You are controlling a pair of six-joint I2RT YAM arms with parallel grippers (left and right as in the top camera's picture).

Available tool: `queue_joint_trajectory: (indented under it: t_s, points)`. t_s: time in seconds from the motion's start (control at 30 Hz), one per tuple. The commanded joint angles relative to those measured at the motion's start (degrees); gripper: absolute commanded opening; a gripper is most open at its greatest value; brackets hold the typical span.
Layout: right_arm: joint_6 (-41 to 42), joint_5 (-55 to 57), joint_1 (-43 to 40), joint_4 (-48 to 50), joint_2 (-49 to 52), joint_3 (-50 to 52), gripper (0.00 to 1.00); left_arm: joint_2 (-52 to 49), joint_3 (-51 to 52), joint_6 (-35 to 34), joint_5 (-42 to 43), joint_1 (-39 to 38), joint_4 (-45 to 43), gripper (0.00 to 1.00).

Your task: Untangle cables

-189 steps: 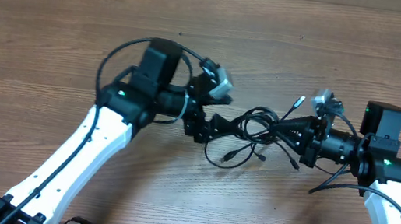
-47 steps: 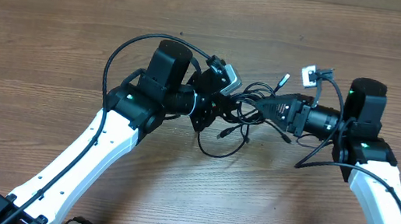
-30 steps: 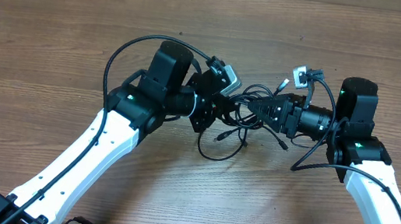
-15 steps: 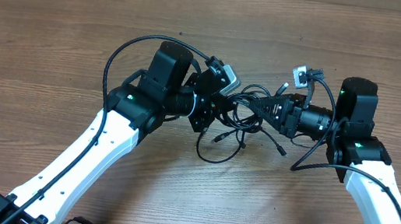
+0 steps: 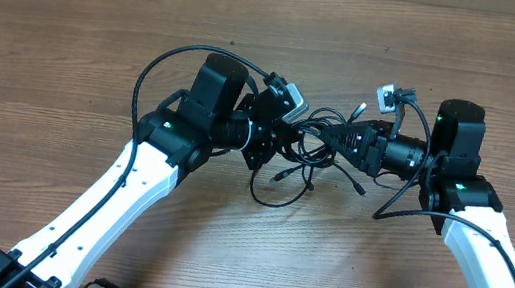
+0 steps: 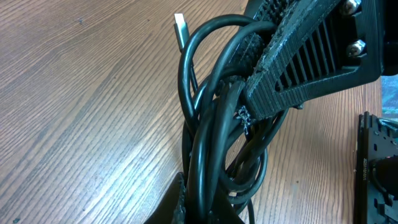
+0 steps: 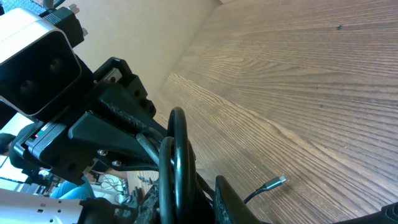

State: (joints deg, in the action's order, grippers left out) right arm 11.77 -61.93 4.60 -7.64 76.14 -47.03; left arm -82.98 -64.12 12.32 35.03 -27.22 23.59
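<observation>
Both arms meet over the middle of the wooden desk (image 5: 71, 37), with the cables (image 5: 310, 143) bunched in a knot between them. The left gripper (image 5: 276, 145) comes in from the left and is pinched on the left side of the bundle. The right gripper (image 5: 337, 140) comes in from the right and is partly open around the cords on the other side, so the two grippers sit just beside each other with the tangle strung across the small gap. From the left wrist view, several glossy black cords curve up in overlapping loops and pass between the ribbed fingers (image 6: 298, 68) of the right gripper, which are partly open around them. One silvery plug tip (image 6: 180, 26) sticks up past the top of the loops. From the right wrist view, two or three cords rise side by side from between that gripper's own fingers and run into the dark jaws of the left gripper, beneath its pale wrist camera (image 7: 34, 62). From overhead, a slack loop (image 5: 275, 199) hangs out of the knot towards the near edge and dangles above the desk. Loose ends with plugs poke out at the lower left (image 5: 280, 178), the lower right (image 5: 360, 190) and the top (image 5: 359, 108) of the bundle.
</observation>
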Motion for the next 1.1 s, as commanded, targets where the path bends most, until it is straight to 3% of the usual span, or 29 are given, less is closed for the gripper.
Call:
queue_joint_trajectory:
  t_s: [0.0,0.1,0.27,0.43,0.5,0.53,0.57,0.8,0.87,0.97,1.07]
  points:
    - [-0.1,1.3,0.2,-0.1,-0.1,-0.2,0.19,1.4,-0.7,-0.1,-0.1,0.3,-0.2,0.04]
    - [-0.1,1.5,0.2,-0.3,-0.1,-0.2,0.17,1.4,-0.7,-0.1,-0.1,0.3,-0.2,0.04]
    - [-0.1,1.5,0.2,-0.3,-0.1,-0.2,0.04,1.4,-0.7,-0.1,-1.0,0.3,-0.2,0.04]
    - [-0.1,1.5,0.2,-0.3,-0.1,-0.2,0.04,1.4,-0.7,-0.1,-1.0,0.3,-0.2,0.04]
    - [-0.1,1.5,0.2,-0.3,-0.1,-0.2,0.07,1.4,-0.7,-0.1,-1.0,0.3,-0.2,0.04]
    - [-0.1,1.5,0.2,-0.3,-0.1,-0.2,0.18,1.4,-0.7,-0.1,-1.0,0.3,-0.2,0.04]
    - [-0.1,1.5,0.2,-0.3,-0.1,-0.2,0.22,1.4,-0.7,-0.1,-1.0,0.3,-0.2,0.04]
    - [-0.1,1.5,0.2,-0.3,-0.1,-0.2,0.25,1.4,-0.7,-0.1,-1.2,0.3,-0.2,0.04]
    - [-0.1,1.5,0.2,-0.3,-0.1,-0.2,0.23,1.4,-0.7,-0.1,-1.2,0.3,-0.2,0.04]
    - [-0.1,1.5,0.2,-0.3,-0.1,-0.2,0.08,1.4,-0.7,-0.1,-2.7,0.3,-0.2,0.04]
    - [-0.1,1.9,0.2,-0.3,-0.1,-0.2,0.04,1.4,-0.6,-0.1,-2.7,0.3,-0.2,0.04]
